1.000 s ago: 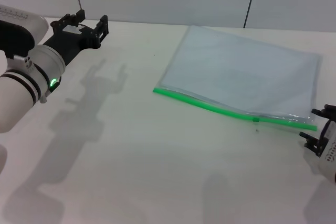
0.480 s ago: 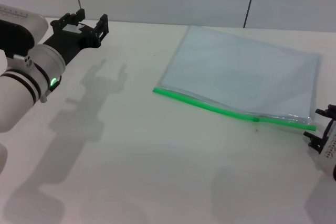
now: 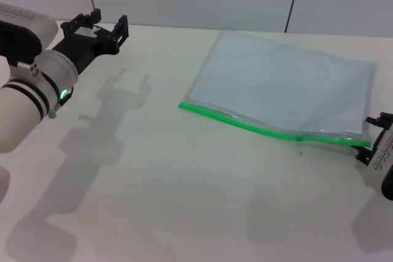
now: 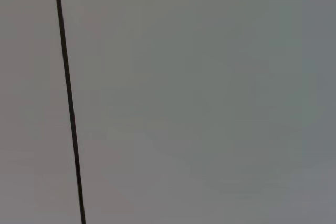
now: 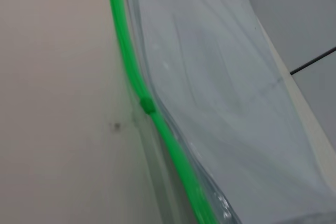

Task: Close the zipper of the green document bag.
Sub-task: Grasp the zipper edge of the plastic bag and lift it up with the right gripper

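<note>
we see our right gripper (image 3: 372, 143) low at the near right edge of the table (image 3: 184, 182), its black frame right at the near right corner of the green document bag (image 3: 288, 90), where the green strip ends. we cannot tell whether its fingers are spread or closed, nor whether they touch the bag, since most of the gripper lies outside the head view.

the green document bag lies flat on the table to the right of centre, a pale translucent pouch set at a slant. the zipper (image 3: 270, 130) runs along its near long edge, from the left corner near the middle of the table down to the right corner beside our right gripper. the strip bows slightly along its length. the small green slider (image 3: 299, 138) sits on the strip well toward the right end, with a tiny dark speck (image 3: 300, 151) on the table just in front of it. in the right wrist view the zipper (image 5: 152, 114) runs close past the camera, the slider (image 5: 147, 105) shows as a darker lump on it, and the bag's clear sheet (image 5: 220, 93) spreads beyond it.

farther back on the left, our left gripper (image 3: 102, 23) hangs above the table's far left part, well apart from the bag, its fingers spread and holding nothing. its shadow (image 3: 123, 90) falls on the table nearby. the left wrist view shows only a plain grey wall (image 4: 210, 98) with a thin dark line (image 4: 68, 98).
</note>
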`<state>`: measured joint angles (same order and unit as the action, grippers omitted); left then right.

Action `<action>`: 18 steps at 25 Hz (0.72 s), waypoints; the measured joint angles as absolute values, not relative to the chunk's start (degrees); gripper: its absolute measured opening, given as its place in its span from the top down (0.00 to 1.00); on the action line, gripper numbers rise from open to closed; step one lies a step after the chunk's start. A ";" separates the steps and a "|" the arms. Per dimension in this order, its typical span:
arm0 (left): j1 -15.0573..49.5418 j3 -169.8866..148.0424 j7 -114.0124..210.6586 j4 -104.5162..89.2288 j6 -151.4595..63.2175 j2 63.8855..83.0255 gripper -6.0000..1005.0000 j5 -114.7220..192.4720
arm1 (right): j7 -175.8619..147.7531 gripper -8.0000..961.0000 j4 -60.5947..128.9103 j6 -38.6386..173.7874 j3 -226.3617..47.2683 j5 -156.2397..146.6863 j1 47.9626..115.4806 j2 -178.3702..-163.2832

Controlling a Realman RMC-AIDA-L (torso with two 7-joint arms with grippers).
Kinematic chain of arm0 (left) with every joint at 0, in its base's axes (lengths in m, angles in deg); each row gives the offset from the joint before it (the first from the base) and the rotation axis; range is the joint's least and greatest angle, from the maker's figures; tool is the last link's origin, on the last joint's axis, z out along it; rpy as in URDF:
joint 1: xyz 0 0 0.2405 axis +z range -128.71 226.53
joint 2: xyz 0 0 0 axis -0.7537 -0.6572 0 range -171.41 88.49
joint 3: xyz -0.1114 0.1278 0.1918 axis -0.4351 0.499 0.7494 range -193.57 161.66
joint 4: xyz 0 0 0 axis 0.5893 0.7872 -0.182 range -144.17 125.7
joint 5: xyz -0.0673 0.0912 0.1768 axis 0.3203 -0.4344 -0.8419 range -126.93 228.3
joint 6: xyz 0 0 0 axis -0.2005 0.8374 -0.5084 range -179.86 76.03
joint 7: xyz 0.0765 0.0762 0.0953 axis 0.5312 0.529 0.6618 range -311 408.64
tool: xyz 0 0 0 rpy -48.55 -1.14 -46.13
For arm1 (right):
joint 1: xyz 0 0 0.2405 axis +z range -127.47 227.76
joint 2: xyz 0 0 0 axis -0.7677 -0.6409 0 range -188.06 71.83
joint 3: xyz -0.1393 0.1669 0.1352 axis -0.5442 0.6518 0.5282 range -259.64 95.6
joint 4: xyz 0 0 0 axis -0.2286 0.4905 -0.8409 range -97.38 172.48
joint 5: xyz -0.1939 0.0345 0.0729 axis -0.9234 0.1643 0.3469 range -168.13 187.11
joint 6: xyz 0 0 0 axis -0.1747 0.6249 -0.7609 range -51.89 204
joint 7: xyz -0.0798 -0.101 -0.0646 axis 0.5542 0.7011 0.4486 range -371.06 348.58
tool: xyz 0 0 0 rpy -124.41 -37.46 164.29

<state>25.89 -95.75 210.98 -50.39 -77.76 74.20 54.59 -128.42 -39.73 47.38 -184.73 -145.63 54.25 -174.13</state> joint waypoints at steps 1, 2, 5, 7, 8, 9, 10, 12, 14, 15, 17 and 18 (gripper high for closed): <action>25.89 -95.75 210.98 -50.40 -77.76 74.21 0.43 54.56 | -128.70 0.41 -39.39 47.40 -184.86 -145.64 54.56 -174.13; 25.89 -95.75 210.98 -50.44 -77.76 74.23 0.43 54.55 | -128.96 0.41 -39.19 47.50 -184.95 -145.65 54.83 -174.13; 25.89 -95.75 210.98 -50.50 -77.76 74.26 0.43 54.61 | -129.20 0.41 -39.13 47.87 -185.11 -145.65 55.11 -174.13; 25.89 -95.76 210.97 -50.49 -77.76 74.27 0.43 54.65 | -129.23 0.41 -39.46 48.03 -185.19 -145.65 55.12 -174.19; 25.89 -95.76 210.98 -50.47 -77.76 74.28 0.43 54.65 | -129.33 0.41 -39.63 48.15 -185.22 -145.65 55.13 -174.24; 25.89 -95.76 210.98 -50.43 -77.76 74.28 0.43 54.65 | -129.54 0.41 -39.74 48.41 -185.23 -145.65 55.13 -174.29; 25.89 -95.75 210.98 -50.41 -77.76 74.28 0.43 54.65 | -129.77 0.41 -39.81 48.78 -185.24 -145.64 55.14 -174.30; 25.88 -95.76 210.98 -50.37 -77.75 74.29 0.43 54.65 | -130.09 0.41 -39.89 49.27 -185.25 -145.64 55.15 -174.30; 25.89 -95.75 210.98 -50.36 -77.75 74.29 0.43 54.63 | -130.18 0.41 -40.01 49.37 -185.26 -145.63 55.15 -174.30; 25.89 -95.75 210.98 -50.36 -77.76 74.29 0.43 54.61 | -130.21 0.41 -40.07 49.49 -185.27 -145.63 55.16 -174.30; 25.85 -95.75 210.98 -50.36 -77.75 74.29 0.43 54.61 | -130.22 0.41 -40.12 49.96 -185.27 -145.63 55.20 -174.32; 25.83 -95.75 210.98 -50.36 -77.76 74.29 0.43 54.60 | -130.23 0.41 -40.12 50.32 -185.27 -145.63 55.22 -174.35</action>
<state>25.83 -95.75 210.98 -50.36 -77.76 74.29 54.60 -130.23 -40.12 50.32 -185.27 -145.63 55.22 -174.35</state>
